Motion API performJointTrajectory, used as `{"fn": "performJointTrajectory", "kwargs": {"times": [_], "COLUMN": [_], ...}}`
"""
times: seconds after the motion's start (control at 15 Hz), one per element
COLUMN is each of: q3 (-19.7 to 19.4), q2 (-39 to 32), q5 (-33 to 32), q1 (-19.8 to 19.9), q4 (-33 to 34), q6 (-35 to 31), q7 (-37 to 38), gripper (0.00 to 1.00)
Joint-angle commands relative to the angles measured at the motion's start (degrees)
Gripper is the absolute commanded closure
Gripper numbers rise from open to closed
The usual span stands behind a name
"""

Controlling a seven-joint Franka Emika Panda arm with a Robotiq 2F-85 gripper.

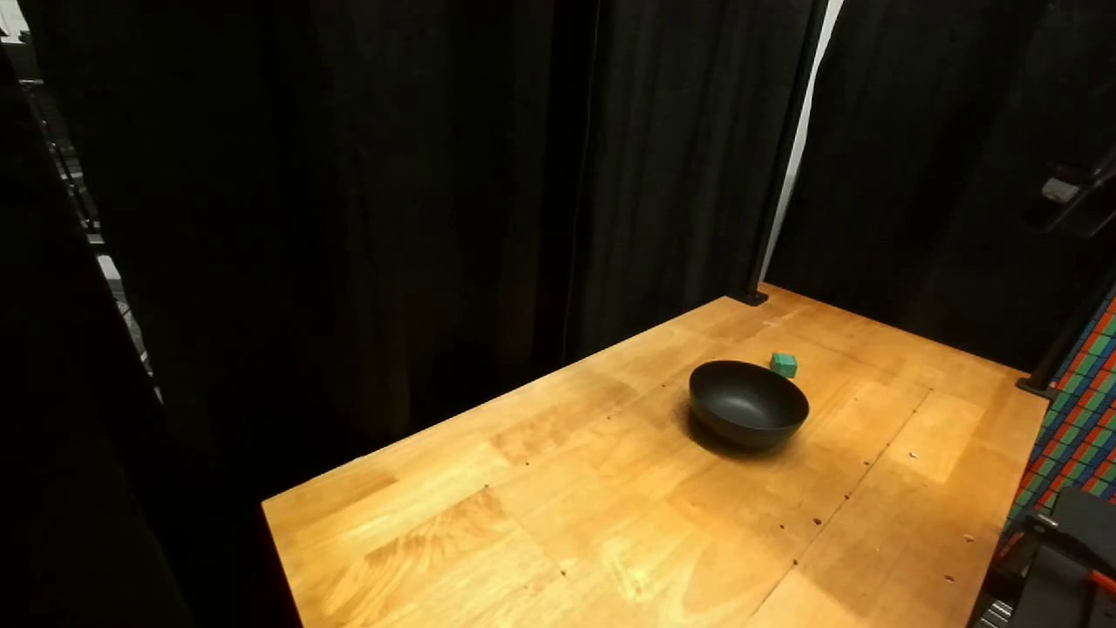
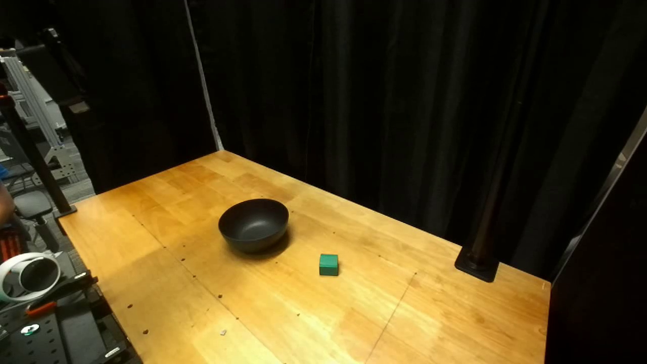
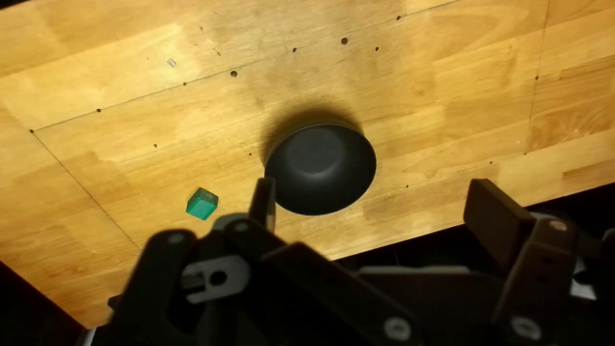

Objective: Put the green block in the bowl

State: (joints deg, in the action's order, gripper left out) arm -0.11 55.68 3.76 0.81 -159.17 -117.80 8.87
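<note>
The gripper (image 3: 371,192) is seen at the lower edge of the wrist view, and its two dark fingers (image 3: 497,221) stand widely spread from each other. In this view, the tip of one finger hides a little of the rim of the black bowl (image 3: 321,166), which stands upright on the wooden table (image 3: 456,96) with its hollow side turned up. The green block (image 3: 202,203) rests on the same table, outside of the bowl — near to it, but not touching, with a strip of wood visible between the two. Both exterior views show the bowl and the block as neighbours also. Farther from the gripper, a small pale scrap (image 3: 171,62) lies on the wood, and dark holes (image 3: 344,41) are placed along a thin seam (image 3: 141,97). In an exterior view, a black post (image 2: 488,222) with a flat foot stands at the border of the table. Dark curtains (image 1: 392,218) hang behind the table in both exterior views. Beyond the table, in an exterior view, there is a white round object (image 2: 50,263) — what it is, cannot be told. In an exterior view, a surface patterned with red, green and blue (image 1: 1090,392) appears past the table's edge.
</note>
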Motion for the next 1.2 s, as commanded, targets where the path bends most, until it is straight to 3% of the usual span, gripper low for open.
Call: {"fn": "performJointTrajectory", "kwargs": {"times": [0.0, 0.2, 0.4, 0.73, 0.87, 1.13], "q3": [0.48, 2.20, 5.55, 9.85, 9.69, 5.77], "q2": [-0.04, -4.65, -15.54, -31.60, -38.85, -53.51], "q5": [0.51, 0.40, -0.55, -6.95, -10.37, -16.34], "q1": [0.60, 0.61, 2.18, 9.02, 11.45, 13.19], "q4": [0.17, 2.50, 6.51, 12.49, 16.20, 25.32], "q6": [0.21, -1.33, -6.95, -14.78, -16.33, -19.09], "q7": [-0.46, 1.19, 6.03, 18.16, 22.71, 29.90], "gripper": [0.00, 0.00, 0.00, 0.00, 0.00, 0.00]}}
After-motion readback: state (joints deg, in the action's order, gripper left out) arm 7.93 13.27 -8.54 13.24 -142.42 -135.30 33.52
